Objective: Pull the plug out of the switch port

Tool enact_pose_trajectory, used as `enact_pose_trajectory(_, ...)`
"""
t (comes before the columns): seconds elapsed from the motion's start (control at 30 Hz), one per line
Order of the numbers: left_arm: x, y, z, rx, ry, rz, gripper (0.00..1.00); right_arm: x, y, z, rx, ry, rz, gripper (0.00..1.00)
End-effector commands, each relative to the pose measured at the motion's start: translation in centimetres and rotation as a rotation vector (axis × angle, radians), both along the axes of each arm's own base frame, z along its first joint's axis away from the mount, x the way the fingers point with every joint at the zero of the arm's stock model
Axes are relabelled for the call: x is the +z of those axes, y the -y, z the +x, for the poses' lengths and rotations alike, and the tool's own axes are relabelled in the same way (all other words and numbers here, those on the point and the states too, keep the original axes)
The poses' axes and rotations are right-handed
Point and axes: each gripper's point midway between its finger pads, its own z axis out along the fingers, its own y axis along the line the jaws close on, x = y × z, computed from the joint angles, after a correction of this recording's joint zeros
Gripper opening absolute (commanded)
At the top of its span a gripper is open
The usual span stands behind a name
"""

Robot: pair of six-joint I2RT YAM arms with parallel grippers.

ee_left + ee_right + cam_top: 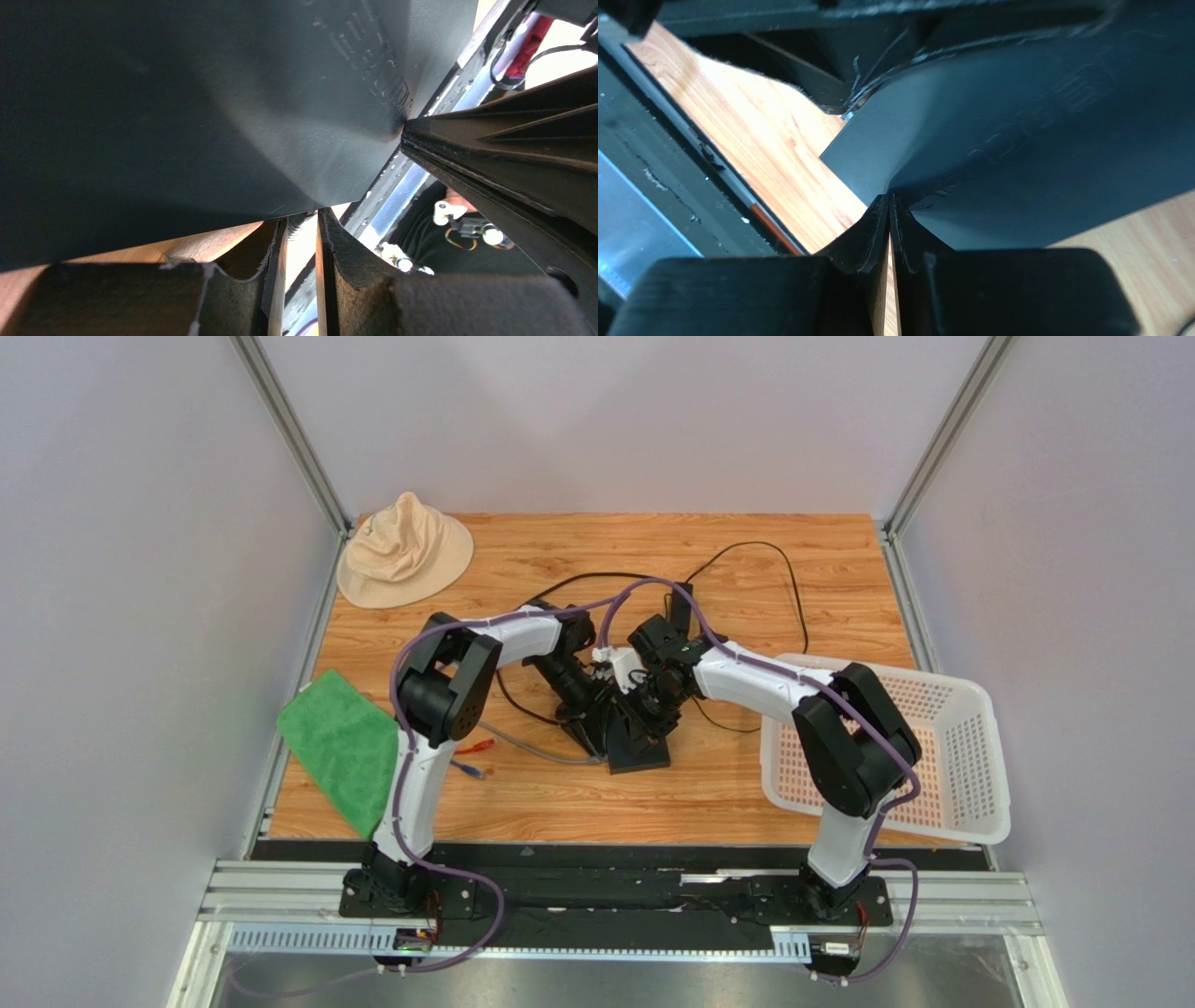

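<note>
The switch (638,739) is a flat matte-black box in the middle of the table, and both arms meet over it. It fills the left wrist view (210,105) and the right wrist view (1032,140). My right gripper (657,706) is shut, its tips (889,203) pressed against the switch's flat face; that finger (505,154) also shows in the left wrist view. My left gripper (581,700) sits at the switch's edge. Only a narrow slit separates its jaws (300,227), and the switch hides what lies at their tips. The plug is hidden.
A grey cable (540,746) runs across the wood to the switch's left side. Black cable (786,574) loops behind the arms. A beige hat (404,546) lies far left, a green cloth (344,742) hangs over the left edge, and a white basket (968,756) stands right.
</note>
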Motion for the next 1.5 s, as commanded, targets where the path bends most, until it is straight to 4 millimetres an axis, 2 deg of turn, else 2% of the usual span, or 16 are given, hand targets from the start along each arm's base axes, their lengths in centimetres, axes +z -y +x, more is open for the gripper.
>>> enact_pose_trajectory(0.0, -6.0, -7.5, -2.4, -0.220, 0.064, 0.346, 0.00, 0.3, -0.5, 1.6, -0.025, 0.059, 0.009, 0.10)
enact_pose_trajectory(0.13, -5.2, -9.6, -3.9, -0.241, 0.050, 0.345, 0.00, -0.1, 0.4, 1.2, -0.046, 0.075, -0.010, 0.10)
enact_pose_trajectory(0.2, -4.4, -9.6, -4.2, -0.223, 0.036, 0.326, 0.00, -0.1, 0.7, 1.1, -0.054, 0.085, -0.018, 0.10)
enact_pose_trajectory(0.33, -3.3, -9.1, -2.9, -0.218, 0.057, 0.314, 0.00, -0.4, 1.2, 0.7, -0.056, 0.077, -0.028, 0.09)
enact_pose_trajectory(0.47, -0.1, -8.4, 1.0, -0.162, 0.164, 0.270, 0.00, 1.2, 0.8, 1.3, -0.045, 0.117, 0.002, 0.09)
enact_pose_trajectory(0.6, 2.9, -10.3, 3.9, -0.107, 0.232, 0.243, 0.00, 5.7, -0.1, 4.1, -0.049, 0.258, 0.069, 0.09)
enact_pose_trajectory(0.73, 6.7, -12.6, 7.4, 0.068, 0.273, 0.155, 0.00, 8.7, 0.8, 7.1, -0.102, 0.360, 0.084, 0.09)
enact_pose_trajectory(0.93, 12.9, -15.6, 14.4, 0.247, 0.502, 0.123, 0.00, 8.2, 5.3, 11.5, -0.313, 0.426, 0.006, 0.13)
enact_pose_trajectory(1.03, 17.1, -16.4, 17.4, 0.229, 0.698, 0.128, 0.02, 9.6, 7.6, 13.6, -0.406, 0.496, -0.019, 0.35)
enact_pose_trajectory(1.07, 19.6, -16.5, 18.3, 0.223, 0.790, 0.117, 0.09, 10.8, 8.7, 14.9, -0.440, 0.528, -0.018, 0.39)
enact_pose_trajectory(1.1, 20.7, -16.9, 19.2, 0.207, 0.862, 0.127, 0.23, 11.6, 9.3, 15.7, -0.451, 0.551, -0.019, 0.56)
enact_pose_trajectory(1.2, 24.6, -17.4, 21.1, 0.219, 1.019, 0.144, 0.48, 13.2, 11.5, 18.4, -0.538, 0.607, -0.022, 0.76)
enact_pose_trajectory(1.33, 29.7, -17.5, 23.0, 0.309, 1.153, 0.142, 0.66, 15.5, 12.9, 19.6, -0.585, 0.662, -0.006, 0.82)
enact_pose_trajectory(1.37, 30.8, -18.9, 24.0, 0.409, 1.201, 0.229, 0.79, 16.0, 12.9, 19.4, -0.583, 0.673, 0.005, 0.82)
enact_pose_trajectory(1.4, 30.7, -18.8, 24.1, 0.423, 1.218, 0.286, 0.86, 16.3, 12.8, 18.9, -0.591, 0.671, 0.020, 0.81)
enact_pose_trajectory(1.47, 28.3, -19.9, 23.7, 0.364, 1.205, 0.453, 0.91, 16.5, 12.5, 18.3, -0.612, 0.658, 0.046, 0.81)
